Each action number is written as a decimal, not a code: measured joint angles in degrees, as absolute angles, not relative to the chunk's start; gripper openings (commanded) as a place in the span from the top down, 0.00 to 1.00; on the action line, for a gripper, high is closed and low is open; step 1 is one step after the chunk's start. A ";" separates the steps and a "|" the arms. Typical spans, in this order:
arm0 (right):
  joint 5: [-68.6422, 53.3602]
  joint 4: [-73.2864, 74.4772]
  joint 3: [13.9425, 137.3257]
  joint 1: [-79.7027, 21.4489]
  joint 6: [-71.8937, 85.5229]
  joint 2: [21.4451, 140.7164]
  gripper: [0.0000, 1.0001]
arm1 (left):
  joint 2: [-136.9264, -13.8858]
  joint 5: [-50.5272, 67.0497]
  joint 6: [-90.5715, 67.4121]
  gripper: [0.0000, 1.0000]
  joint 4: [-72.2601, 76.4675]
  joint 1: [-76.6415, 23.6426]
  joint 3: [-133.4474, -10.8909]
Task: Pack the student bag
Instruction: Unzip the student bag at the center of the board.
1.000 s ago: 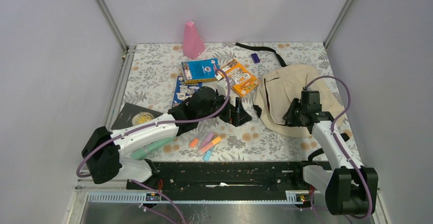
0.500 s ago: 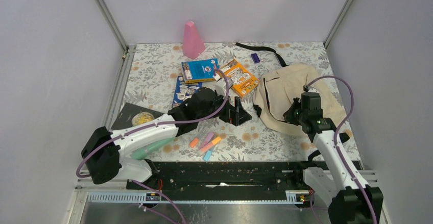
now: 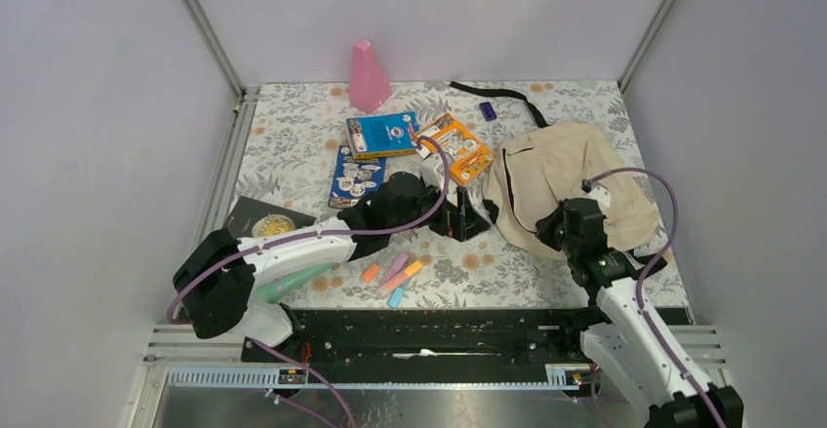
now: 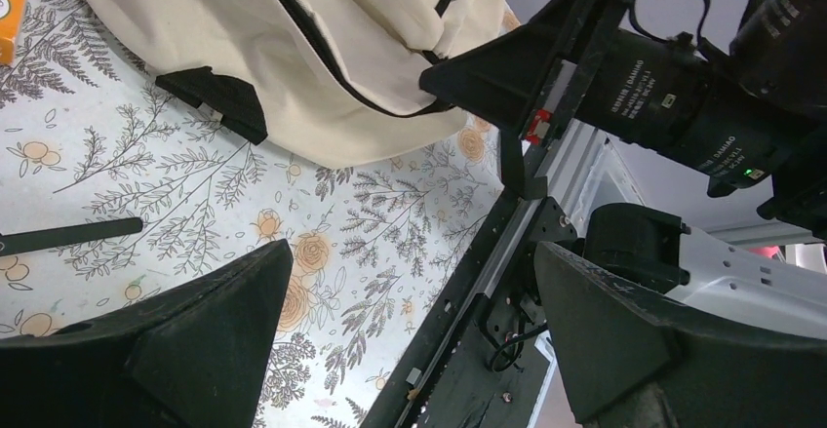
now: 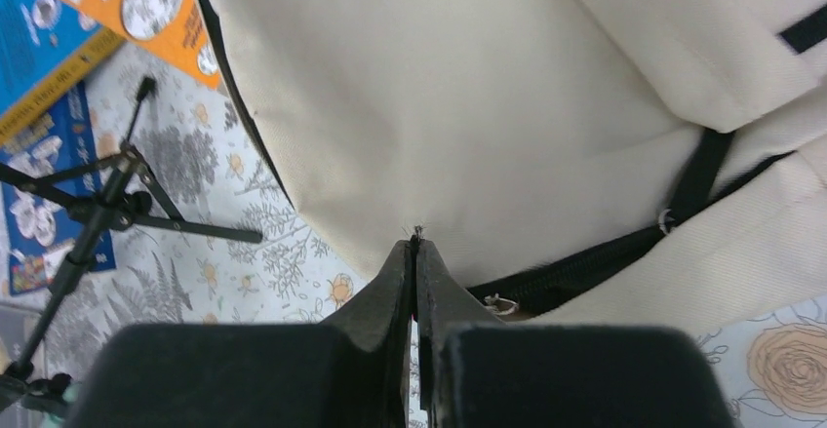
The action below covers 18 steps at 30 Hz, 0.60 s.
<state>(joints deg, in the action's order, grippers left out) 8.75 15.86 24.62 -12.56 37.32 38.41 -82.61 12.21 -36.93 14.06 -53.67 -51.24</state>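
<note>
The bag lay right of centre, its near edge apparently pinched in the closed right gripper, while the left gripper, jaws wide apart, stood just beside its left flank.

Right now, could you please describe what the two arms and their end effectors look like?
The left arm and right arm have white shells, black joints and a looping lilac cable each. The left end effector and right end effector are matte black, with wedge-shaped fingers. A black cylindrical motor on the right arm bears small white lettering.
</note>
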 measured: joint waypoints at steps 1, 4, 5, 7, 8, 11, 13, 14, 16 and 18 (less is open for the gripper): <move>8.75 15.68 25.08 -13.37 37.12 39.88 1.00 | -82.63 12.19 -36.97 0.01 14.24 -53.67 -51.05; 9.80 14.28 25.65 -17.76 36.73 43.48 1.00 | -82.63 12.19 -37.04 0.01 15.03 -53.67 -50.57; 10.15 14.04 25.65 -19.11 36.80 43.72 1.00 | -82.61 12.19 -37.08 0.01 15.25 -53.67 -50.37; 11.68 12.71 25.65 -22.35 37.01 43.94 1.00 | -82.61 12.19 -37.15 0.01 15.75 -53.67 -49.69; 12.56 11.77 25.63 -23.83 37.26 44.12 1.00 | -82.61 12.19 -37.15 0.01 16.14 -53.67 -49.28; 14.61 8.62 25.78 -27.73 37.74 46.65 0.99 | -82.56 12.19 -37.23 0.01 17.37 -53.67 -47.53; 15.64 7.92 26.85 -29.82 37.74 50.22 0.94 | -82.46 12.16 -37.34 0.01 17.69 -53.67 -46.24; 15.90 7.86 27.64 -30.61 37.50 52.10 0.91 | -82.32 12.16 -37.36 0.01 17.67 -53.67 -45.74; 16.03 7.94 29.28 -31.83 36.86 54.81 0.82 | -81.93 12.14 -37.36 0.01 17.67 -53.67 -44.75; 15.81 7.92 30.89 -32.69 35.83 56.14 0.74 | -81.28 11.94 -37.39 0.01 17.65 -53.67 -43.92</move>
